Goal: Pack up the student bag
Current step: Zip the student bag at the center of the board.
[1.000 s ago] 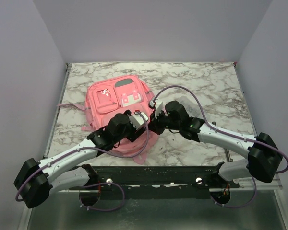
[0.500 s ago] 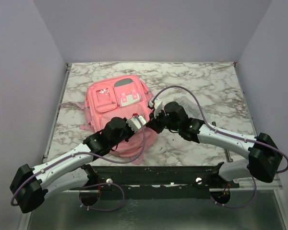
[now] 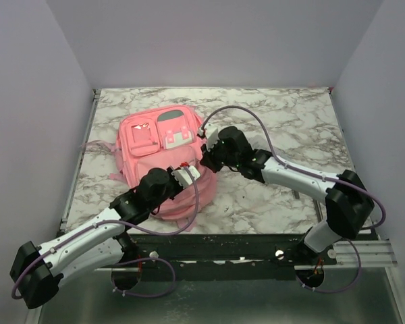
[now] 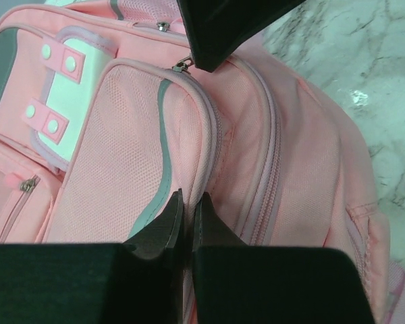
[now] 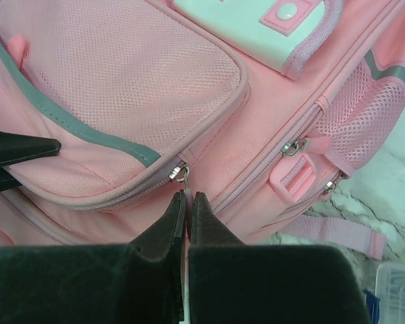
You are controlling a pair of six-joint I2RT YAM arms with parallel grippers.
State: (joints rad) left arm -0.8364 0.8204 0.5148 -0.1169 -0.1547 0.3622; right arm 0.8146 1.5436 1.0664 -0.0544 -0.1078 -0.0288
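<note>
**Two clenched tools at one pocket zip**

The pink student bag [image 3: 163, 145] lies flat on the marble worktop [image 3: 290, 115], left of centre. The left tool [image 4: 187, 214] is clamped on the front pocket [image 4: 121, 155] seam. The right tool [image 5: 187, 202] is pinched tight just under the zip pull [image 5: 181, 172], though I can't tell whether it has hold of it. If it has missed, or the seam slips free, I'd expect the bag to drag rather than unzip.

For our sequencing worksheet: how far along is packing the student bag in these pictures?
Done: nothing packed shows; the student bag looks zipped on the table. In hand: left gripper pinches the seam of the front pocket, right gripper is shut at its zip pull. To do: unzip, load, close.
</note>
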